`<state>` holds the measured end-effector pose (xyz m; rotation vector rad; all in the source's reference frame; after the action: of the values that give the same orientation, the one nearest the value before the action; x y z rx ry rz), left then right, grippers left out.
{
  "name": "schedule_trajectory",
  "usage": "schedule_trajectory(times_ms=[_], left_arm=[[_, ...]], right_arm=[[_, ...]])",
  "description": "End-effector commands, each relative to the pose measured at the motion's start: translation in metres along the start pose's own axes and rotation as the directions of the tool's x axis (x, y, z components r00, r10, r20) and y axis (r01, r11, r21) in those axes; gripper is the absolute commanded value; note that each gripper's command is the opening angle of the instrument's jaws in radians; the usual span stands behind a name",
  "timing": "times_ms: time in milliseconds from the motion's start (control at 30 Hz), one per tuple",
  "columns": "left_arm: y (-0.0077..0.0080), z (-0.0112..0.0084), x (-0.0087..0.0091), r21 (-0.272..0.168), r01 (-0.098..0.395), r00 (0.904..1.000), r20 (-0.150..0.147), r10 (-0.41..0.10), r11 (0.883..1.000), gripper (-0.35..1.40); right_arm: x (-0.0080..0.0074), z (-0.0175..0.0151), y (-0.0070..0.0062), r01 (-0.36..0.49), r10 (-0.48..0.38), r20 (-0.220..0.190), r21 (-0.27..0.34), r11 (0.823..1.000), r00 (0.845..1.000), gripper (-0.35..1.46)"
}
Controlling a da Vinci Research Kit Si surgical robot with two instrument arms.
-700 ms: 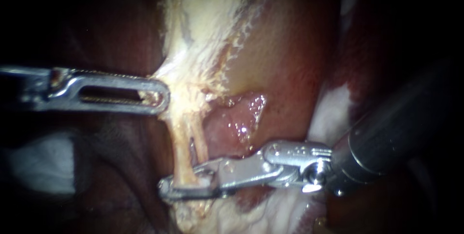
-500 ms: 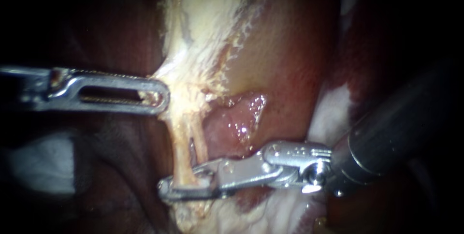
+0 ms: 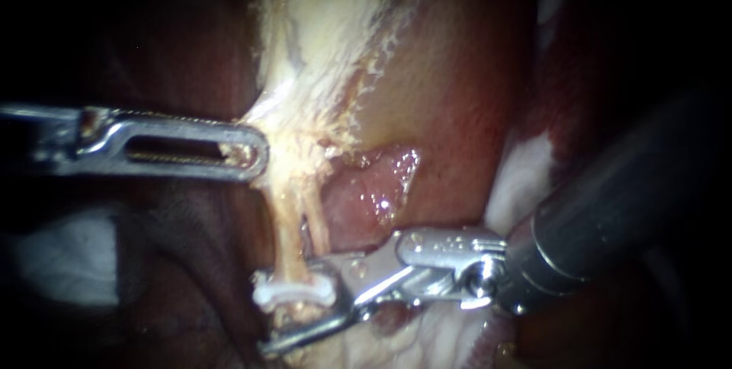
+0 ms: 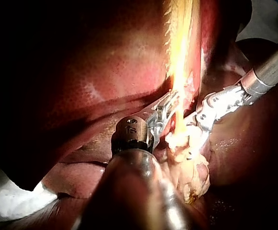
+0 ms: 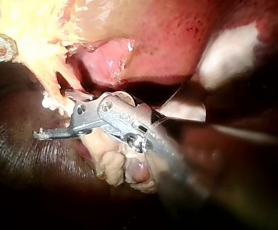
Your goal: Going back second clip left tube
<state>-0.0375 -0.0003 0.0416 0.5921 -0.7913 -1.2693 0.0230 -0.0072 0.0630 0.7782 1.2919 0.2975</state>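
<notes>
Two thin pale tubes run down from the gallbladder (image 3: 427, 72). A white clip (image 3: 294, 290) sits across the left tube (image 3: 285, 224) low down. My right instrument (image 3: 293, 312) comes in from the right with its jaws open around the clip: one jaw lies just above it, the other hangs below. My left instrument (image 3: 245, 152) comes in from the left, its slotted jaws shut on the pale tissue (image 3: 293, 144) above the tubes. In the right wrist view the open right instrument (image 5: 52, 117) lies beside the tube. The left wrist view shows the left instrument (image 4: 165, 112) holding the pale strand.
Dark liver (image 3: 175, 262) lies to the left and below. A moist pink pocket (image 3: 374, 186) opens right of the tubes. White gauze (image 3: 69, 255) shows at lower left and more (image 3: 518, 178) behind the right shaft. Fatty tissue (image 3: 396, 338) bulges under the right instrument.
My right instrument's jaws have opened, and the white clip now shows on the tube between them. Its lower jaw has dropped. The left instrument has held still.
</notes>
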Motion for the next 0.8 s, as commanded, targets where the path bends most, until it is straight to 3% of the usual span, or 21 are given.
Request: schedule_trajectory(times_ms=[33,233,467,800], left_arm=[[-0.0001,-0.0001,0.0000,-0.001,0.000,1.0000,0.000,0.000,1.000,-0.35],[-0.0003,-0.0002,0.0000,-0.002,0.001,1.0000,0.001,-0.001,1.000,-0.35],[-0.0003,-0.0002,0.0001,-0.002,0.001,1.0000,0.001,-0.001,1.000,-0.35],[-0.0002,-0.0004,0.0001,-0.001,0.000,1.0000,0.000,0.000,1.000,-0.35]], right_arm=[[0.0000,-0.0001,0.0003,0.025,-0.025,-0.002,-0.016,1.000,1.000,0.60],[0.0005,-0.0009,0.0012,0.100,-0.100,-0.004,-0.051,0.994,0.995,0.60],[0.0004,-0.0013,0.0015,0.127,-0.127,-0.002,-0.062,0.990,0.992,0.60],[-0.0006,-0.0052,-0.0007,0.149,-0.149,0.000,-0.039,0.988,0.989,0.60]])
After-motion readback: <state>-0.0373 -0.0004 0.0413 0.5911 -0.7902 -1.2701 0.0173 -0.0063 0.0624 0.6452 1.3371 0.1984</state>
